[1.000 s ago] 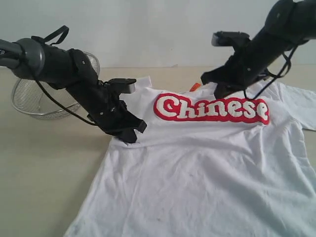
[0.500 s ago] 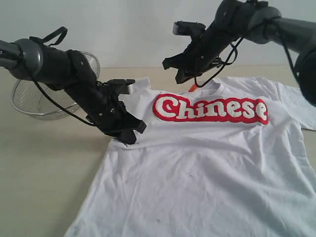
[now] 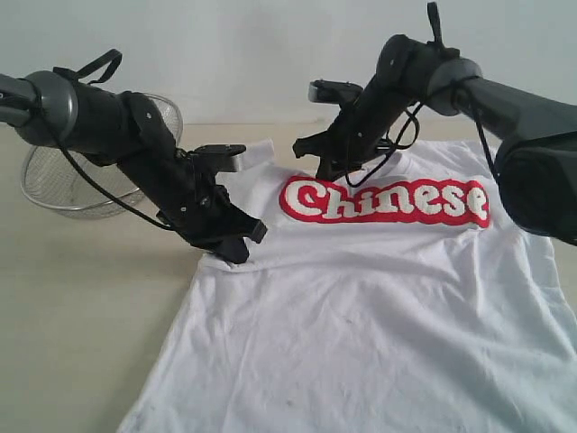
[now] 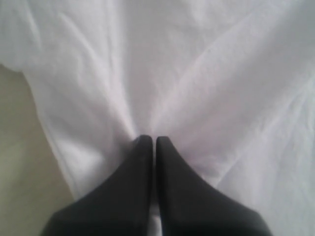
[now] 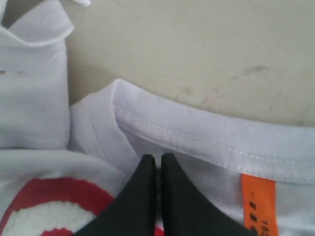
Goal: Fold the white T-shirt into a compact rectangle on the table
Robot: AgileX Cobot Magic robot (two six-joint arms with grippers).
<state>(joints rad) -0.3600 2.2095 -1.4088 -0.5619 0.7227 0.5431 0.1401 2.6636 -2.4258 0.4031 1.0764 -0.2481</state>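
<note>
The white T-shirt [image 3: 379, 298] lies spread face up on the table [image 3: 81, 298], its red-and-white lettering [image 3: 388, 200] across the chest. My left gripper [image 3: 236, 251] is down on the shirt's left side near the sleeve. In the left wrist view it [image 4: 154, 139] is shut, and creases in the cloth [image 4: 206, 73] run into its tips. My right gripper [image 3: 326, 171] hovers at the left end of the collar, just above the lettering. The right wrist view shows it [image 5: 157, 157] shut on nothing, over the collar band [image 5: 197, 137] beside the orange neck tag [image 5: 259, 201].
A round wire-mesh basket [image 3: 54, 180] sits at the back left behind my left arm. Bare tabletop [image 5: 197, 49] lies beyond the collar and to the left of the shirt. A folded sleeve edge [image 5: 34, 88] shows beside the collar.
My right arm has swung from the shirt's right shoulder leftward across the collar and come down at its left end. The left arm and the shirt have stayed put.
</note>
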